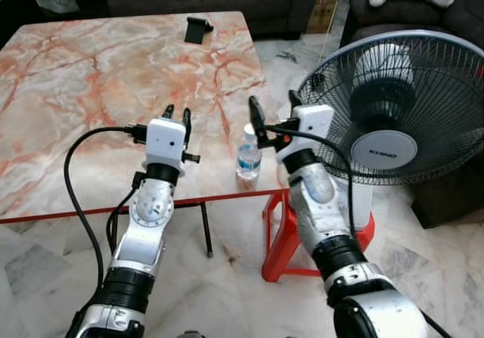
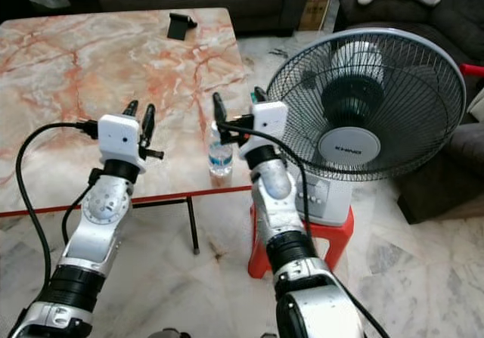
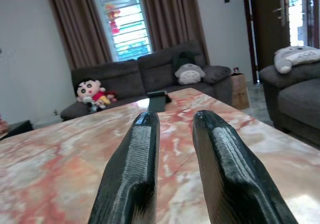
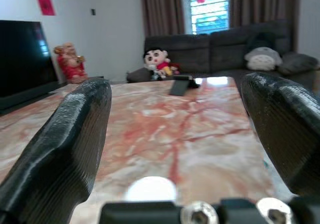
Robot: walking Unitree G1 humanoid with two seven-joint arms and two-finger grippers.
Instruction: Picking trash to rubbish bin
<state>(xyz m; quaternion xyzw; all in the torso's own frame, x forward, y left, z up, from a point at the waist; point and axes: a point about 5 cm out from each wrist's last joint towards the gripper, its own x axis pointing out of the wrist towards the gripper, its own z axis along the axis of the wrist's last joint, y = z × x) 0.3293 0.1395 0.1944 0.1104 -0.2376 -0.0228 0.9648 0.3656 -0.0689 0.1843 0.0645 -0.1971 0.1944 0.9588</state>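
A small clear water bottle (image 1: 248, 158) with a white cap and blue label stands upright near the front edge of the marble table (image 1: 91, 73). My right gripper (image 1: 274, 110) hovers just above and slightly right of it, open, with the white cap (image 4: 150, 190) just outside the wide-spread fingers (image 4: 70, 134). My left gripper (image 1: 176, 116) rests over the table to the bottle's left, its fingers (image 3: 135, 164) drawn close together with nothing between them.
A large standing fan (image 1: 393, 111) sits on a red stool (image 1: 281, 236) right beside my right arm. A black phone stand (image 1: 198, 29) is at the table's far edge. Dark sofas and a cardboard box (image 1: 327, 5) lie beyond.
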